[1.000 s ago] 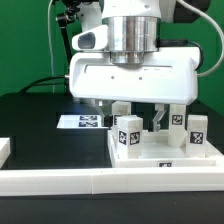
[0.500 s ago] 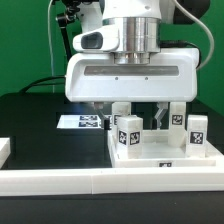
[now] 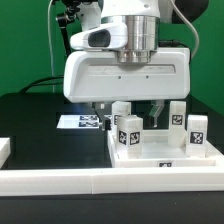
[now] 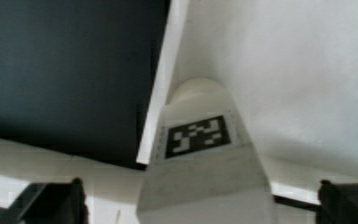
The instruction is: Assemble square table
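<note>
The white square tabletop (image 3: pixel 170 156) lies at the exterior view's right. Several white tagged legs stand on it: one at the front left (image 3: pixel 128 138), one behind it (image 3: pixel 121 111), others at the right (image 3: pixel 177 115) and front right (image 3: pixel 197 132). My gripper (image 3: pixel 130 116) hangs over the left pair, open, with its fingers (image 3: pixel 157 114) reaching down among the legs. In the wrist view a tagged leg (image 4: pixel 199 136) stands midway in the open gripper (image 4: pixel 197 206), both dark fingertips (image 4: pixel 51 203) well apart from it. The tabletop (image 4: pixel 291 90) lies beneath.
The marker board (image 3: pixel 80 122) lies flat on the black table behind the tabletop's left side. A long low white border wall (image 3: pixel 90 181) runs along the front, with a white block (image 3: pixel 4 150) at the far left. Green backdrop behind.
The gripper has kept its place and height. Its jaws stay open and the legs have not moved.
</note>
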### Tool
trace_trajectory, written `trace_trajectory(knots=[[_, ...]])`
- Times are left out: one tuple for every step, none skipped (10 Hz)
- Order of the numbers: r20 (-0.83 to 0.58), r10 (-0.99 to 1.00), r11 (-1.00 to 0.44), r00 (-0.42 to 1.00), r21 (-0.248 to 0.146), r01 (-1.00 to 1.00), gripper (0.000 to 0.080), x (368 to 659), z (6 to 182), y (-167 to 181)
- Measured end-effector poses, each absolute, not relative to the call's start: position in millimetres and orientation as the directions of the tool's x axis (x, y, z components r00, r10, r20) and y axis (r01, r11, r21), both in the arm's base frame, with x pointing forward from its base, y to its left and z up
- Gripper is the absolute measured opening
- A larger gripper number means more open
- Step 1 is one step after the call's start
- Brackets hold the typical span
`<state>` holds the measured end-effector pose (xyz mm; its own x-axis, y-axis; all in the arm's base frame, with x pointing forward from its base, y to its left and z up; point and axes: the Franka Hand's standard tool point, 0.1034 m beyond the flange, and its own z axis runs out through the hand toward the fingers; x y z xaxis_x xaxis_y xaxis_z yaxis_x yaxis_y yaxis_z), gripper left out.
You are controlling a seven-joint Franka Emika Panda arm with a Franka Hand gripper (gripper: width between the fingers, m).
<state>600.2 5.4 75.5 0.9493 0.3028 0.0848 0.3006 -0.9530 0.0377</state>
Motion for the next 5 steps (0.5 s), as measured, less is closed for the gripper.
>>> trace_trajectory(knots=[[0.079, 0.36, -0.933, 0.93, 0.047, 0.357, 0.0649, 600.1, 75.1, 4.8], [0.077, 0.381, -0.925, 0.922, 0.05, 0.378, 0.0649, 600.1, 75.0, 4.8], [0.077, 0.408, -0.913, 0.91, 0.056, 0.404, 0.0649, 600.6, 75.2, 4.5], [0.076, 0.402, -0.915, 0.912, 0.056, 0.399, 0.0601, 600.4, 74.8, 4.0], [0.076, 0.402, -0.915, 0.912, 0.056, 0.399, 0.0601, 600.3, 74.6, 3.7]])
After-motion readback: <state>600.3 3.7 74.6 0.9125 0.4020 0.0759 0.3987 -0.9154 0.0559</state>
